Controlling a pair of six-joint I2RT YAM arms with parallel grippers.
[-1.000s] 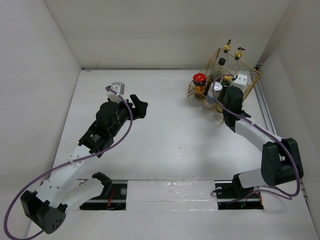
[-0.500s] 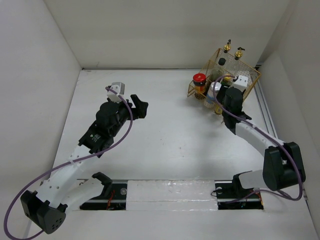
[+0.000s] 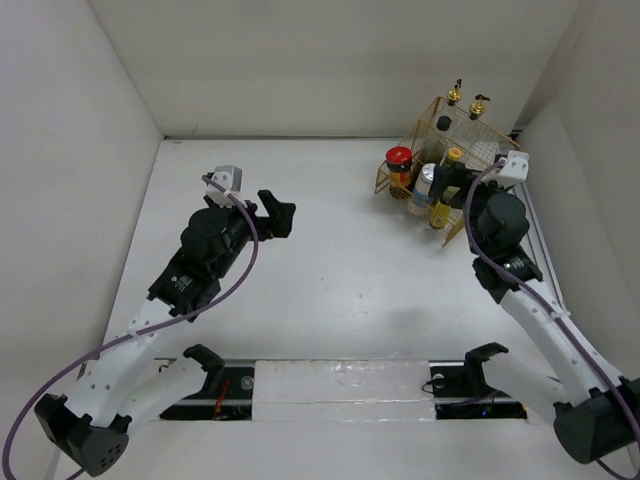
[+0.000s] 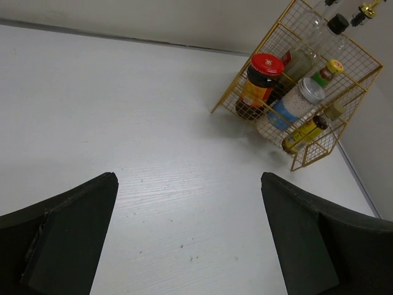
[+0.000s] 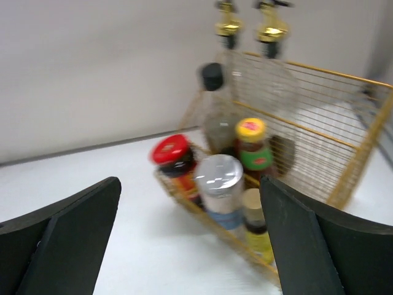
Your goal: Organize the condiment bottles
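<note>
The condiment bottles stand together in a gold wire basket [image 3: 497,139] at the table's back right. Among them are a red-lidded jar [image 3: 399,160], a silver-lidded jar [image 3: 430,178], a yellow-capped green-labelled bottle [image 3: 454,157], a black-capped bottle [image 3: 443,124] and two gold-capped ones [image 3: 455,93]. My right gripper [image 3: 456,183] hangs open just in front of the basket and holds nothing. Its wrist view shows the red-lidded jar [image 5: 175,160] and the silver-lidded jar [image 5: 221,187] beyond the right gripper [image 5: 190,239]. My left gripper [image 3: 280,212] is open over bare table at centre left. Nothing lies between the fingers of the left gripper [image 4: 189,236].
White walls close in the table on the left, back and right. The basket [image 4: 319,153] sits near the right wall, beside a metal rail [image 3: 530,215]. The arm bases and a mounting strip [image 3: 340,380] line the near edge.
Both grippers have opened wide. The right arm has risen, its gripper staying near the basket. The left arm has shifted slightly.
</note>
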